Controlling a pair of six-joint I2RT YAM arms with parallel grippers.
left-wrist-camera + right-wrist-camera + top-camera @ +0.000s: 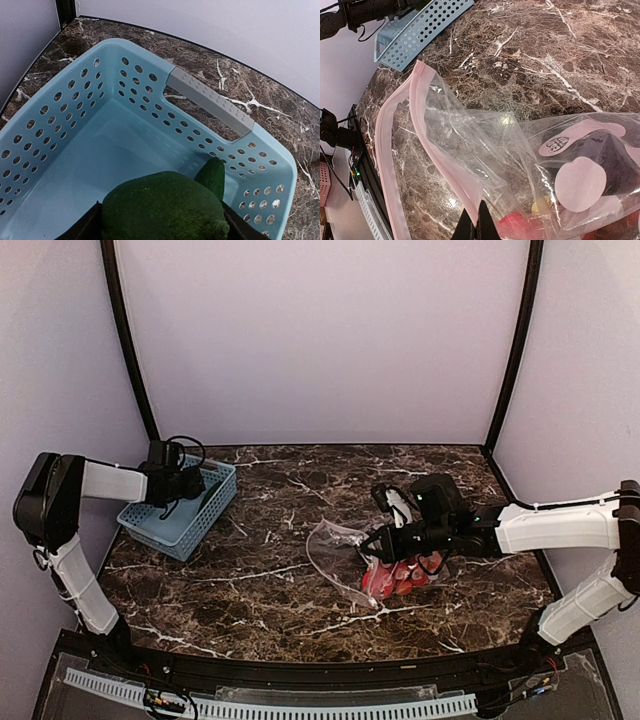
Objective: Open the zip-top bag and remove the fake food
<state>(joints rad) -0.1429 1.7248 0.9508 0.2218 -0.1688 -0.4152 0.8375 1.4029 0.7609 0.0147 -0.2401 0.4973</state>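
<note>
Left gripper (pixel 190 483) was letting go of the green ball (pixel 162 205) right over the blue basket (pixel 210 97). Right gripper (pixel 479 225) had pinched shut on the zip-top bag (pixel 470 145), which lay on the table (pixel 270 590) with red fake food (pixel 395 578) inside. That thin pinch could've slipped and let the mouth flop closed.

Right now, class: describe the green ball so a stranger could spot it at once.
Find the blue basket at the table's left edge. Above it, the left gripper is letting go of the green ball. Unlike the slim cucumber beside it, it is round and bumpy.
</note>
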